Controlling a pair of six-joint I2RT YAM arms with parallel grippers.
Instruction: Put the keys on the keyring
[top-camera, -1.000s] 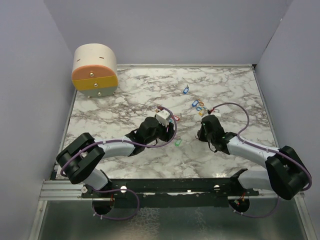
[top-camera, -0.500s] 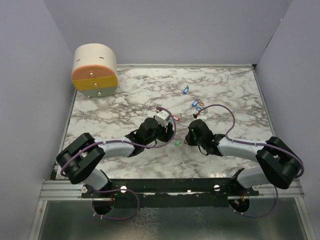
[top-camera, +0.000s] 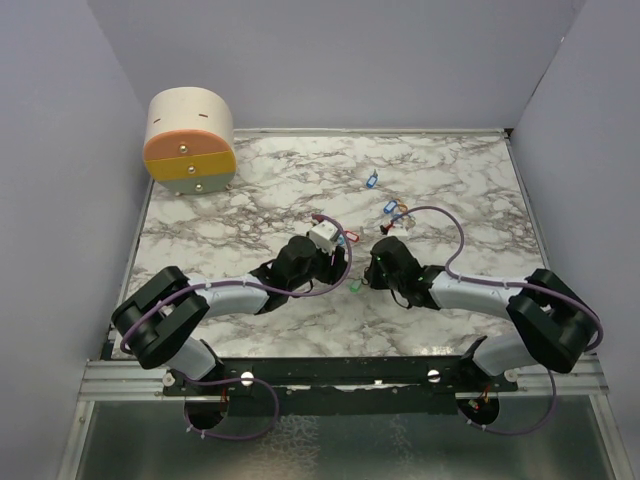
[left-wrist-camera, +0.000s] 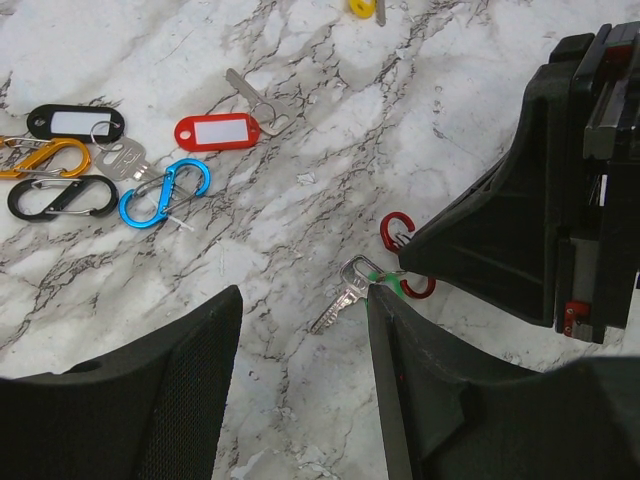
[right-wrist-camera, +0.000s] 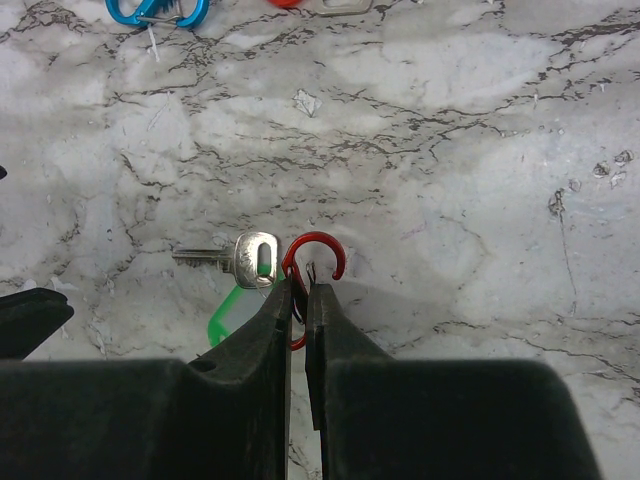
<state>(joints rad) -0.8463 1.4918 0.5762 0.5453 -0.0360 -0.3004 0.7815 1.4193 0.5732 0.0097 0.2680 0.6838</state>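
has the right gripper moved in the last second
Yes. The right gripper, shut on the red carabiner, has shifted left, away from the table's right edge.

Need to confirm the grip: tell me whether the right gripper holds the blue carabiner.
No, the right gripper is shut on the red carabiner, while the blue carabiner lies apart on the table.
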